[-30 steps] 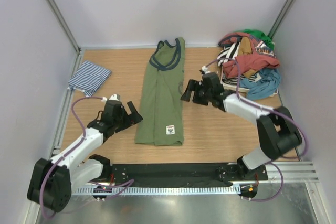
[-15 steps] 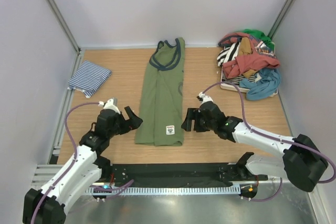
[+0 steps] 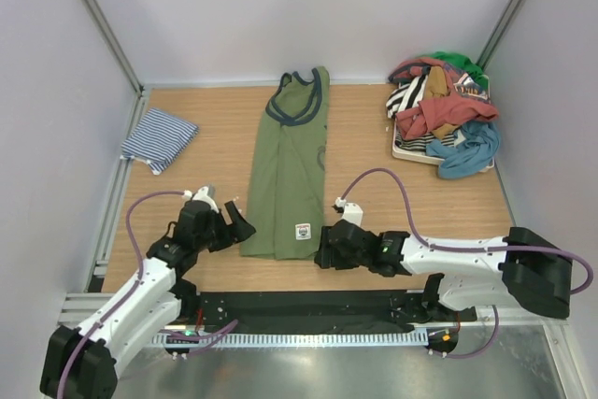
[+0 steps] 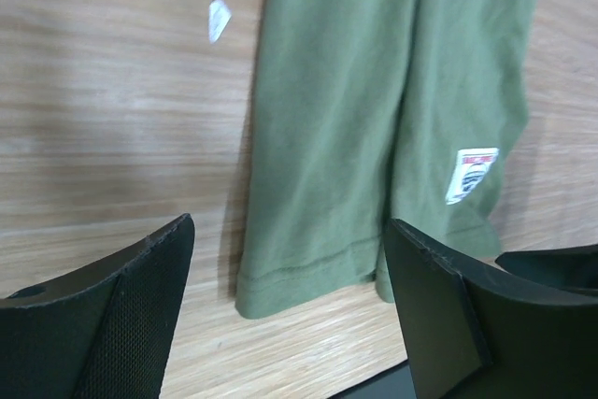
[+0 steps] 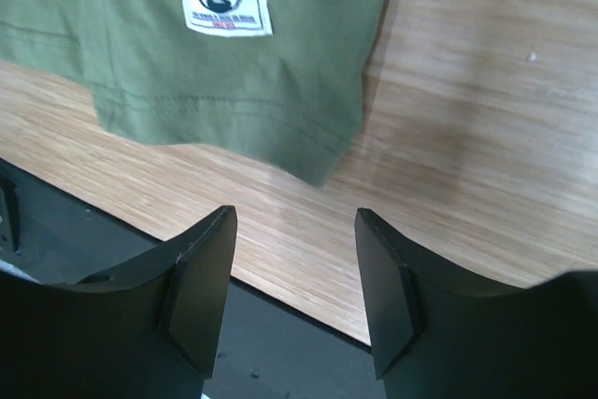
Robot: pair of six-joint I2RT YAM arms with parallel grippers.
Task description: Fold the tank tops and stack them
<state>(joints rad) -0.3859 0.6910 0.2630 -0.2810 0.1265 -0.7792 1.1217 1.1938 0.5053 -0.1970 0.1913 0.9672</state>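
The wooden worktop [image 3: 374, 184] carries an olive green tank top [image 3: 290, 175] lying flat as a narrow strip along its middle, neck toward the far edge and hem close to the near edge. A folded striped tank top [image 3: 159, 137] lies near the far-left corner. A heap of mixed clothes [image 3: 444, 119] fills the far-right corner.

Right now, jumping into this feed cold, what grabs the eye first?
The long olive green tank top lies flat down the middle of the table, the open left gripper and right gripper poised at its near hem corners. A bright heap of clothes sits at the far right corner; a folded striped tank top lies far left.
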